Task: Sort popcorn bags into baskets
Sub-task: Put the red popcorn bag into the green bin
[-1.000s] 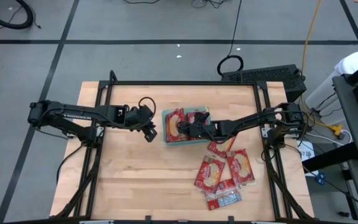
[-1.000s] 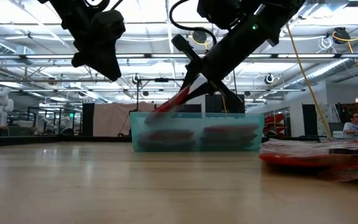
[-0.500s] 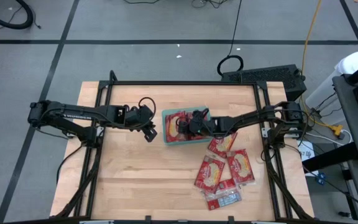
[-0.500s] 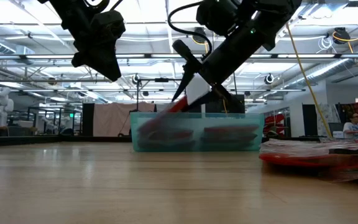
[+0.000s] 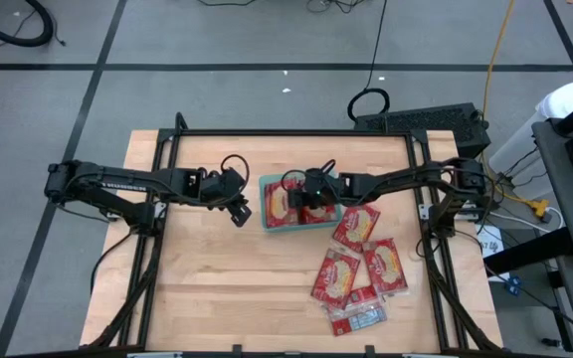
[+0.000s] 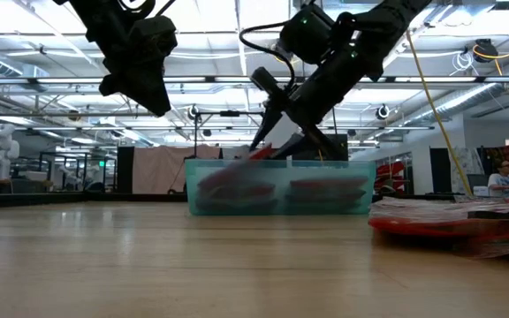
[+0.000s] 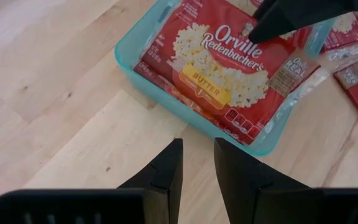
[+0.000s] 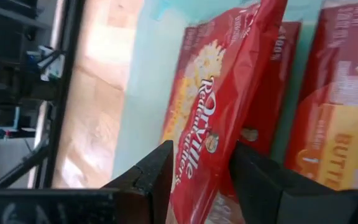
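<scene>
The right tool (image 8: 201, 171), fingers parted around a tilted popcorn bag (image 8: 219, 118) mid-frame, could drag it off the teal tray (image 5: 267, 221).

arms: two, matte black, slim tubular links | cables: looped black cable at each wrist | fingers (image 7: 166, 174): black, flat, tapered, blunt-tipped

Table (image 5: 217, 278): you see pale, matt wood planks.
Basket (image 7: 166, 102): translucent teal plastic, smooth.
Popcorn bags (image 7: 229, 68): your glossy red film.
Gripper fingers (image 7: 163, 171): matt black.
</scene>
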Motion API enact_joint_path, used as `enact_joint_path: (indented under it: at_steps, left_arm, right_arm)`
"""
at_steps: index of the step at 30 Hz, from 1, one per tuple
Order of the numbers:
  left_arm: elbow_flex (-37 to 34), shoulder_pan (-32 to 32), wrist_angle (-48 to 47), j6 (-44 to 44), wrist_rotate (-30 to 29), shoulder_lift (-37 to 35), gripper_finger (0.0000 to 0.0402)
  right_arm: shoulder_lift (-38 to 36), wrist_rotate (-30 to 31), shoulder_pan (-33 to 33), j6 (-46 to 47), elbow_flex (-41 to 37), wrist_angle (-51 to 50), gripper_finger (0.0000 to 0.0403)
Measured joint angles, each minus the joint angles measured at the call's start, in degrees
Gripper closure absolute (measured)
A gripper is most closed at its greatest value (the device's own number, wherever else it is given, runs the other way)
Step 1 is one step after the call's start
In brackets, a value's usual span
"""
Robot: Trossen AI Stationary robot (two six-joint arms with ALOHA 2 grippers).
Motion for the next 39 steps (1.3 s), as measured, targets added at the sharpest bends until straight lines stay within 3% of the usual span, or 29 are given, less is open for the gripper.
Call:
enact_joint_path:
  at_steps: [11,17,20,24,28,39]
  left_arm:
    - [0.0,-0.02,-0.83,-0.48,-0.01,0.0,0.0309]
    - [0.0,0.01,-1.0,-0.22,-0.03,-0.02,0.0309]
    - [0.0,0.01,-0.77,-0.13,-0.04,-0.02,0.0309]
    - [0.0,0.01,-0.89,-0.09,-0.01,-0.02,0.0309]
    - [0.0,-0.14,-1.04,-0.11,-0.01,-0.02,0.0309]
    - [0.0,-2.76,-1.1,-3.47,0.69,-0.04,0.0309]
  right_arm:
    - [-5.35,-3.68,-3.84,-10.49,0.0,-5.57,0.0256]
    - [-5.27,-8.89,-4.81,-7.27,2.59,-5.88,0.0305]
    - [-3.33,-9.0,-4.38,-8.59,8.65,-7.58,0.0344]
    - [1.67,-9.0,-4.36,-16.3,18.28,-20.78,0.0392]
    - [6.48,-8.22,-4.38,-23.43,25.1,-30.46,0.0395]
    - [16.11,-8.73,-4.27,-26.95,25.33,-24.86,0.0402]
